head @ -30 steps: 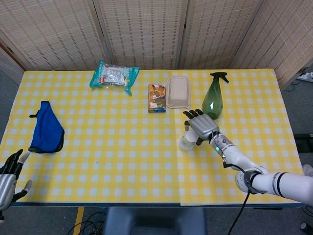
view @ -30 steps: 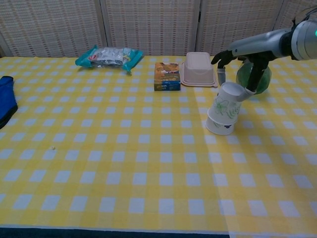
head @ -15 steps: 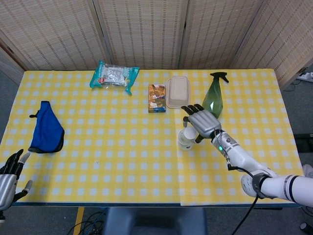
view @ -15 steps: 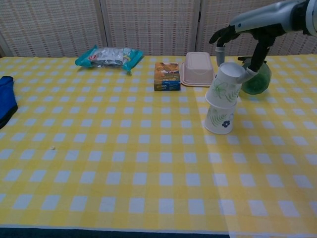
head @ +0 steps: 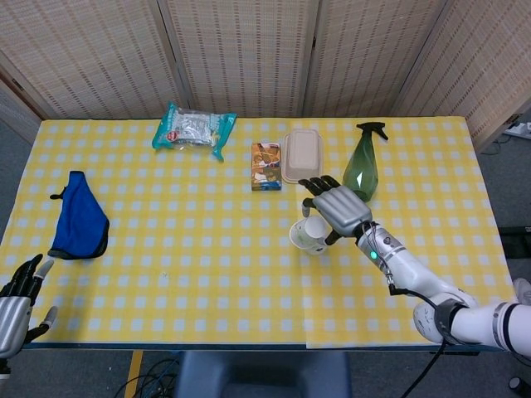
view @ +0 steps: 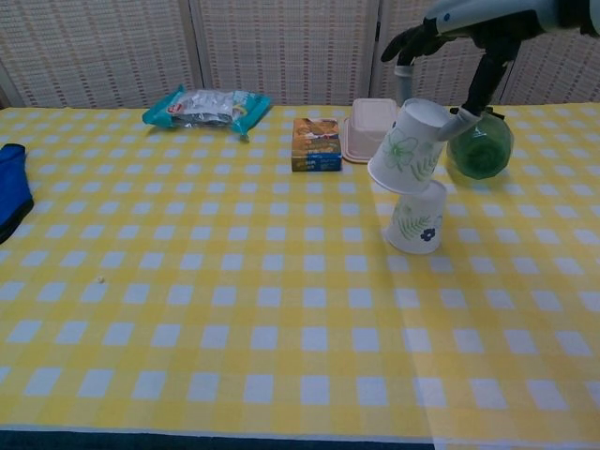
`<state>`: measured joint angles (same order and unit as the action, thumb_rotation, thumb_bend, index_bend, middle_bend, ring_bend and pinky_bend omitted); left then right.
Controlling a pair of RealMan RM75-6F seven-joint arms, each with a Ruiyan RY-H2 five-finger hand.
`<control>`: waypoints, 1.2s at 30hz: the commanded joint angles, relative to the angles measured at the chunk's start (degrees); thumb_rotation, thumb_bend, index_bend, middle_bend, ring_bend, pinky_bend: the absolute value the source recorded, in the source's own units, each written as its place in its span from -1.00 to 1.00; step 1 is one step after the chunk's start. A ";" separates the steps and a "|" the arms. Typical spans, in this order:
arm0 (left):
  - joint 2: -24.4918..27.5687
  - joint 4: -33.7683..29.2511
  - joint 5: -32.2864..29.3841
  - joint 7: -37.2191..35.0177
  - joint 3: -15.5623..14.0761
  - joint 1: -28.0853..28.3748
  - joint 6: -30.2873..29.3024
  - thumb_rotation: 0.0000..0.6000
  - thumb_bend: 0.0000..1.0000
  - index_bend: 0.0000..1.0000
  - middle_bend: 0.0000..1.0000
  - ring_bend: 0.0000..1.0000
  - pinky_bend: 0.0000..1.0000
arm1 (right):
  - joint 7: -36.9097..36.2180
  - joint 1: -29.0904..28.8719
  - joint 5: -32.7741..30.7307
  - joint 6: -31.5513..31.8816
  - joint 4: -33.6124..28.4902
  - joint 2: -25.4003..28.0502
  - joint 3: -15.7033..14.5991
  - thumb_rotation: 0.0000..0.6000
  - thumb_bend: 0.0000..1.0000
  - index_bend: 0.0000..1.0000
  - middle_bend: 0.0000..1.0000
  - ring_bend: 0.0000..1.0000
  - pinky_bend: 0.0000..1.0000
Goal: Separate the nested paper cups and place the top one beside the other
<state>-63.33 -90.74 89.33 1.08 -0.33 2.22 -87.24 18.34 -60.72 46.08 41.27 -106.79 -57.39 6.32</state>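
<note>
Here the top cup [view: 406,146] is pinched at its base by the right hand [view: 457,37] and hangs tilted just above the lower cup [view: 416,218], which stands inverted on the table [view: 234,300]. Thin paper is judged light and crushable, so a gentle hold on the stiffer base is advised. The left hand [head: 18,300] is held apart, empty.

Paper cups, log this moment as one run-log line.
right hand: holds top cup, tilted, lifted | bottom cup: upside down on table | left hand: idle, empty
</note>
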 commanded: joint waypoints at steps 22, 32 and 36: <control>1.38 0.96 0.25 -4.13 -0.01 -0.25 -0.51 1.00 -0.24 -1.00 -1.00 -0.94 -0.42 | 2.68 -6.23 -7.59 -3.63 16.53 -17.87 -1.55 1.00 -0.67 -0.21 -0.96 -1.00 -1.00; 1.61 1.04 0.36 -5.07 -0.07 -0.17 -0.39 1.00 -0.24 -1.00 -1.00 -0.94 -0.42 | 2.46 -7.81 -9.72 -5.08 20.82 -21.00 -2.02 1.00 -0.67 -0.21 -0.96 -1.00 -1.00; 1.74 1.08 0.88 -5.59 -0.23 -0.24 -0.70 1.00 -0.24 -1.00 -1.00 -0.94 -0.42 | 2.89 -8.46 -10.89 -5.36 21.49 -21.64 -2.54 1.00 -0.67 -0.21 -0.96 -1.00 -1.00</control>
<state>-61.60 -89.67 90.20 -4.49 -0.55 1.98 -87.95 21.12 -69.06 35.31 35.96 -85.42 -78.92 3.89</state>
